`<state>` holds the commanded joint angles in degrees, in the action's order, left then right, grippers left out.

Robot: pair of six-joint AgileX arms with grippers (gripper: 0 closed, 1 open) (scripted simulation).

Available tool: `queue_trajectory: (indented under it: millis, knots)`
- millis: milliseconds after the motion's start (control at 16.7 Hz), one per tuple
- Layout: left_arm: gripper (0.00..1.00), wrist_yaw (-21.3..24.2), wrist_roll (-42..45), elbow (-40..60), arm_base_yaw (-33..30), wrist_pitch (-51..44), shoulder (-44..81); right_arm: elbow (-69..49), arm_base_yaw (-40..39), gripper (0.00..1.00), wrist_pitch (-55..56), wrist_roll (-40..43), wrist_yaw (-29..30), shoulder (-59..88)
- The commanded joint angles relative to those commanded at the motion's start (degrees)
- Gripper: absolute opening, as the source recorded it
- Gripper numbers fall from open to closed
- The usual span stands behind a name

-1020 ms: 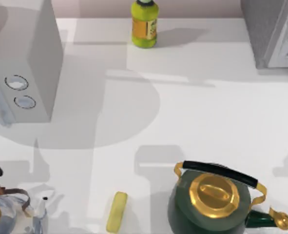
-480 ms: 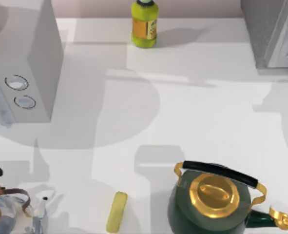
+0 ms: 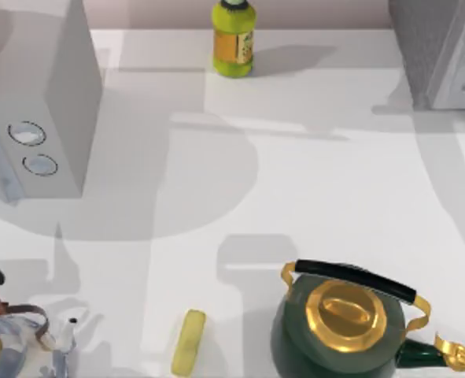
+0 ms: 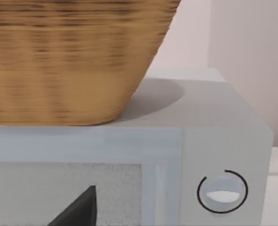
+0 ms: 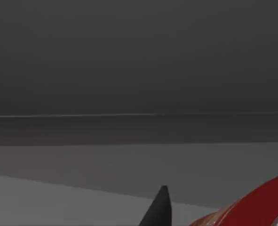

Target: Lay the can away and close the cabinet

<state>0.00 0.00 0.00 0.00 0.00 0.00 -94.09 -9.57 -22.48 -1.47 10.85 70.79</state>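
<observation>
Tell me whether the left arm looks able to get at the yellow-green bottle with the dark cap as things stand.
Probably yes, though not directly. The yellow-green bottle stands alone at the table's far edge with open tabletop before it. But the left wrist view faces the pale grey box with round dials, so that arm would have to swing round it first.

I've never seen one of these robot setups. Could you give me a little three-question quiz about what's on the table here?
1. True or false: the yellow-green bottle stands at the far edge of the table.
2. What colour is the kettle with the gold lid? A) red B) dark green C) white
3. Fill in: in the left wrist view, a woven ______ sits on top of the pale grey box with round dials.

Key: 1 true; 2 B; 3 basket.

Extra: the right wrist view shows a red can beside a dark pincer tip, in a dim grey space.
</observation>
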Motion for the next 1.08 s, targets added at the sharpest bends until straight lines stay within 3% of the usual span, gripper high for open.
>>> queue_trajectory:
  millis: [660,1080]
  knots:
    - [1.00,0.0,0.0,0.0,0.0,0.0,0.0,-7.6,-0.9,0.00,-2.5,0.7,0.0,7.0]
    - [1.00,0.0,0.0,0.0,0.0,0.0,0.0,-32.6,0.4,0.00,-8.1,1.4,-2.2,25.2]
